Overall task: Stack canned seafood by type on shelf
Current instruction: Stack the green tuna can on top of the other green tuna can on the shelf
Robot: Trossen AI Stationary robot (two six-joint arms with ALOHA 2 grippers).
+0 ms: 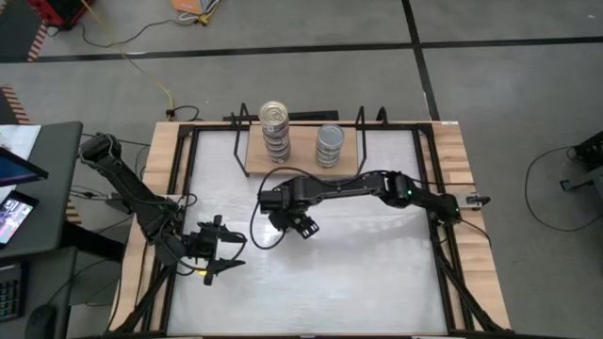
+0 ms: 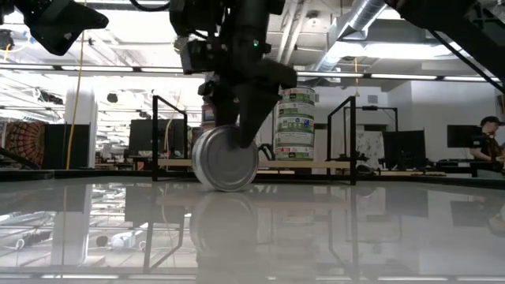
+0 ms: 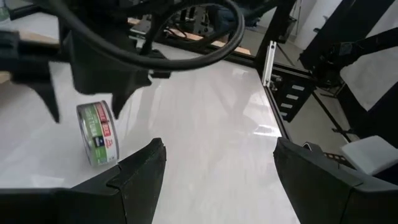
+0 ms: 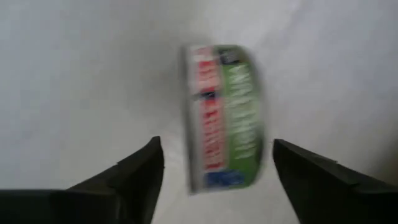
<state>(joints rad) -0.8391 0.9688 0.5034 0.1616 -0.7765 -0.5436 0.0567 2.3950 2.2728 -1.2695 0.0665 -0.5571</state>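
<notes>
One tin of canned seafood (image 2: 225, 158) with a green and red label stands on its rim on the white table (image 1: 377, 273), one flat face toward the near edge. My right gripper (image 4: 217, 168) points down over it, open. Its fingers stand on either side of the tin's (image 4: 224, 115) flat faces, apart from them. In the high view the right gripper (image 1: 300, 224) hides the tin. Two stacks of tins (image 1: 275, 132) (image 1: 329, 146) stand on the shelf (image 1: 301, 162) at the far edge. My left gripper (image 1: 221, 250) waits open at the near left, looking toward the tin (image 3: 98, 132).
Black wire frames (image 2: 341, 134) rise at both ends of the shelf. A black cable (image 1: 256, 226) loops beside the right gripper. Bare table surface lies to the near and right sides. A person (image 2: 491, 134) sits in the room far behind the table.
</notes>
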